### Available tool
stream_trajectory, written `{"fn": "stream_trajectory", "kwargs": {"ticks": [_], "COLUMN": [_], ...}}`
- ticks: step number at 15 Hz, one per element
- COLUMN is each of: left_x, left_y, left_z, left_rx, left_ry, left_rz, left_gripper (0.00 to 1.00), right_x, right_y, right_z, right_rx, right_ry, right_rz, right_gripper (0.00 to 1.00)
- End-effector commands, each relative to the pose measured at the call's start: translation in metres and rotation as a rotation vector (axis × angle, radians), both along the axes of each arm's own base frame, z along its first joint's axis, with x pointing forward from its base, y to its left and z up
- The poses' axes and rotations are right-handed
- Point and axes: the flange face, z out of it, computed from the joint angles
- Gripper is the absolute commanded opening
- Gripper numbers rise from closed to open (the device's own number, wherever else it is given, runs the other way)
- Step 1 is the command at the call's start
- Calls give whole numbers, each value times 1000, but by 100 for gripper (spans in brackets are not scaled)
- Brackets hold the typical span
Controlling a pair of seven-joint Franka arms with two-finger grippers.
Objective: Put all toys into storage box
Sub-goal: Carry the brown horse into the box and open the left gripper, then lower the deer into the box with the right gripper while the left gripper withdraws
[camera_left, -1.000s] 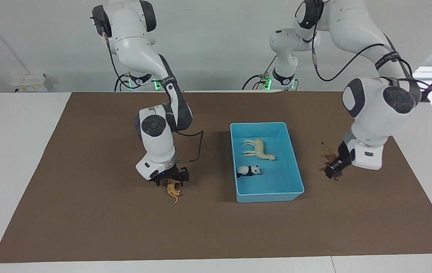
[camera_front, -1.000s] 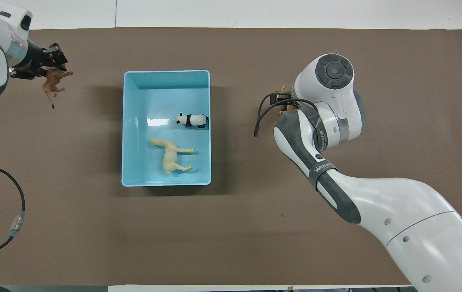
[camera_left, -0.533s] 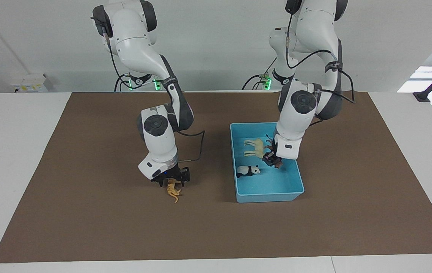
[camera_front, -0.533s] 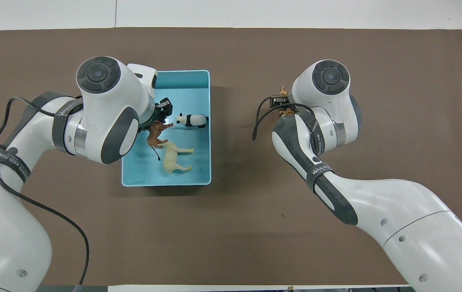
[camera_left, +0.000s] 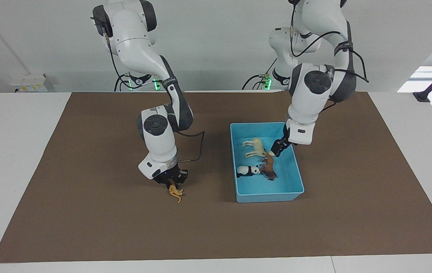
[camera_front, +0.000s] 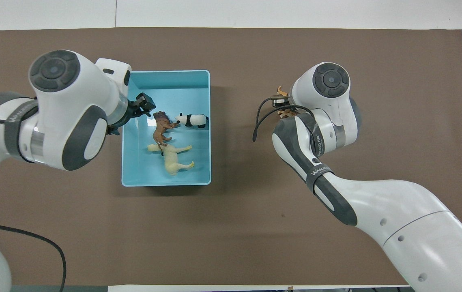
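The light blue storage box (camera_left: 269,197) (camera_front: 166,183) holds three toys. The cream horse (camera_left: 254,148) (camera_front: 172,156) lies nearest the robots. The panda (camera_left: 248,171) (camera_front: 192,120) and the brown lion (camera_left: 268,168) (camera_front: 162,125) lie side by side just beyond it. My left gripper (camera_left: 277,148) (camera_front: 141,104) hangs open over the box, just above the lion and apart from it. Toward the right arm's end, my right gripper (camera_left: 171,182) is down at the mat, shut on the orange tiger (camera_left: 176,192) (camera_front: 282,91). In the overhead view the wrist hides most of the tiger.
A brown mat (camera_left: 87,212) covers the white table (camera_left: 11,151). A thin black cable (camera_left: 200,146) loops beside the right wrist. Nothing else stands on the mat.
The left arm swung from its end of the table over the box and let the lion go; the lion now lies in the box. The right gripper closed on the tiger.
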Motion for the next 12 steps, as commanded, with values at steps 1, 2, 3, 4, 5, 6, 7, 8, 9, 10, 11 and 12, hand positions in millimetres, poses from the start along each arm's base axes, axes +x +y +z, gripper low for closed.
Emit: {"fn": "stream_trajectory", "kwargs": {"ticks": [1,2,3,4,5,6,7,8,9,10,11,12], "left_x": [-2,-3,-5,-8,-11,-12,-12,-12,-14,-17,-26,-33], "left_y": [52,67,79,93,104,116,127,130,130,131,135,148], "left_z": [38,51,61,72,79,82,84,84,87,89,93,97], "left_rx": [-4,-5,-6,-9,-14,-19,-24,-25,-23,-25,-27,-31], "left_ry": [41,56,71,96,120,136,143,146,147,158,162,159], "left_rz": [-132,-183,-230,-292,-343,-366,-370,-370,-371,-383,-416,-444], "left_gripper": [100,100,100,100,100,100,100,100,100,100,100,100], "right_x": [3,10,16,20,26,31,30,22,15,6,-6,-19], "right_y": [2,6,10,21,37,49,70,101,129,157,184,211], "right_z": [16,33,47,66,93,109,127,134,141,146,150,156], "right_rx": [-9,-10,-10,-18,-15,-8,7,25,45,64,83,119], "right_ry": [1,10,27,66,66,59,40,17,-4,-23,-32,-60], "right_rz": [26,25,22,22,19,-2,-17,-11,-23,-39,-50,-46], "right_gripper": [0,0,0,0,0,0,0,0,0,0,0,0]}}
